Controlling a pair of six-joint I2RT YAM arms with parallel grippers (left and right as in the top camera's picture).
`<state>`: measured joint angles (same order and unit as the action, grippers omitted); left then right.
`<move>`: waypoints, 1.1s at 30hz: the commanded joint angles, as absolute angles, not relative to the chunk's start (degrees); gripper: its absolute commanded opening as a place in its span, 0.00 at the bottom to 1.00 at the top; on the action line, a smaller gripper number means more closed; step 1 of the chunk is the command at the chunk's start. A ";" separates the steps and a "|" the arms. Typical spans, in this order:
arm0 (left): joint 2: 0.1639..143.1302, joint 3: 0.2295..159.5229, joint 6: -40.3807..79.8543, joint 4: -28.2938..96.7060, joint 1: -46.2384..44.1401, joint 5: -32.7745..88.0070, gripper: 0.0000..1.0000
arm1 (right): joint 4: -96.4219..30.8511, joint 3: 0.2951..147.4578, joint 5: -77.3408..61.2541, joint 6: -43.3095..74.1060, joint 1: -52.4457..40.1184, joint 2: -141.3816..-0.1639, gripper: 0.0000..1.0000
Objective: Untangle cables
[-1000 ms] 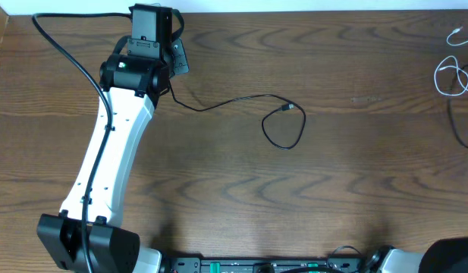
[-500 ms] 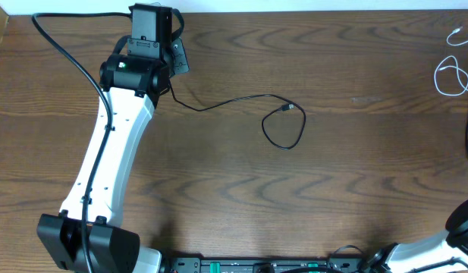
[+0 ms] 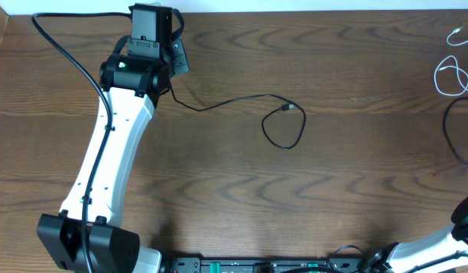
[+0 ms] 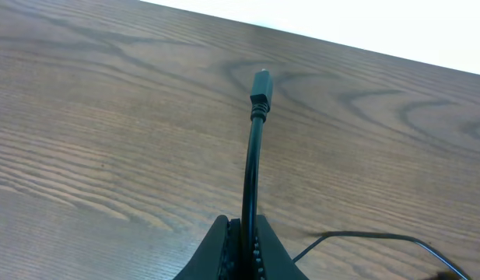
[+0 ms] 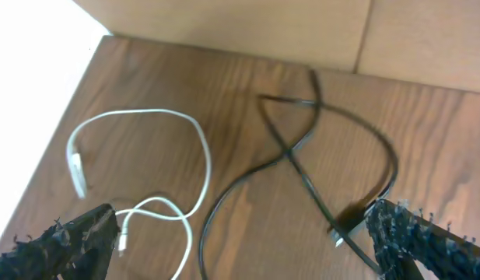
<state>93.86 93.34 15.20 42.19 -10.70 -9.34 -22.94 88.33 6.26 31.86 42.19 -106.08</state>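
My left gripper (image 4: 243, 247) is shut on a thin black cable (image 4: 250, 167) just behind its plug (image 4: 261, 84), which sticks up past the jaws. In the overhead view this cable (image 3: 234, 100) trails right across the table and ends in a loop (image 3: 283, 130). At the far right lies a white cable (image 3: 450, 74), curled, with a second black cable (image 3: 452, 130) below it. My right gripper (image 5: 240, 241) hangs open above both. The white cable (image 5: 194, 148) lies by its left finger (image 5: 68, 243). The black cable (image 5: 302, 159) crosses itself, its plug (image 5: 345, 229) by the right finger (image 5: 422, 237).
The table's far edge (image 3: 294, 10) runs along the top, with a light wall behind it. A cardboard wall (image 5: 302, 31) stands beyond the table's right end. My left arm (image 3: 108, 152) stretches over the left side, with its thick black wire (image 3: 74, 64) alongside.
The right arm has come down in the lower right corner. The black cable at the right edge swung right, then settled back on the table. The left arm and its cable have not moved.
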 commanded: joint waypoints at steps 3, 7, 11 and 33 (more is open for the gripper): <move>94.41 93.97 15.11 42.11 -10.68 -9.45 0.08 | -20.64 89.25 -4.86 32.14 42.00 -98.08 0.99; 94.41 93.97 15.09 41.98 -10.68 -5.78 0.08 | -19.90 89.25 -17.72 32.16 41.41 -94.65 0.99; 94.41 93.97 15.09 41.25 -10.74 2.76 0.08 | -19.70 89.25 -30.00 32.36 39.16 -93.76 0.99; 110.63 93.97 12.03 35.57 -34.52 27.81 0.08 | -29.61 89.23 -28.64 22.00 25.50 -95.70 0.99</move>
<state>110.76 93.34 14.13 36.71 -32.01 26.68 -29.39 88.92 -29.21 23.40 25.69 -95.24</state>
